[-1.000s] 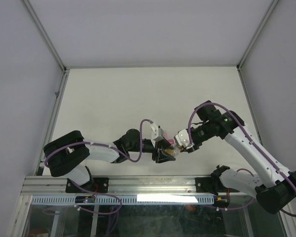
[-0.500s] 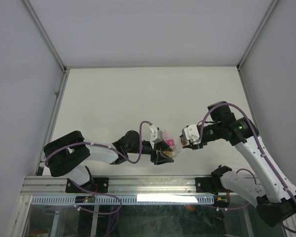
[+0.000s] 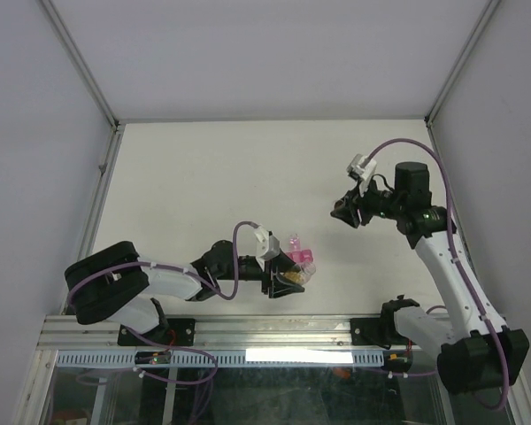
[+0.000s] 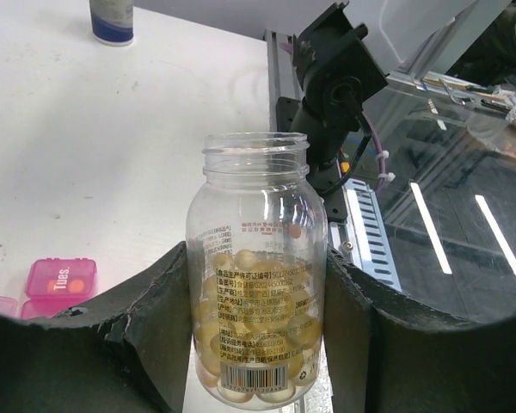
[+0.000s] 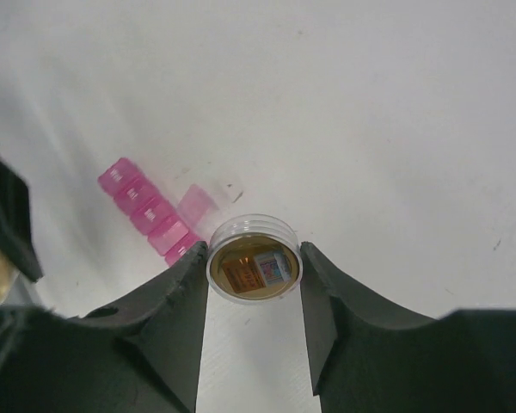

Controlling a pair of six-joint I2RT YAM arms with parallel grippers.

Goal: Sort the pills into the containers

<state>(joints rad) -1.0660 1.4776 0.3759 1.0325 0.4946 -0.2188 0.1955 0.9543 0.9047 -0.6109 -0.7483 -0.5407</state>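
White bench (image 3: 248, 168) carries the pink pill box (image 3: 299, 257), its long axis roughly parallel to the near edge. The left tool (image 4: 258, 344), the nearer one, grips an open bottle (image 4: 256, 258) of yellow pills (image 4: 258, 323) just beside the box. The right tool (image 5: 254, 284), well apart, pinches the cap (image 5: 254, 262).

Magenta containers (image 5: 150, 213), flat (one lid open)

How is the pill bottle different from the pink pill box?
The bottle is clear, tall and round; the pill box is pink, low and boxy. The bottle sits in the left gripper; the pill box lies on the table. Both are see-through plastic.
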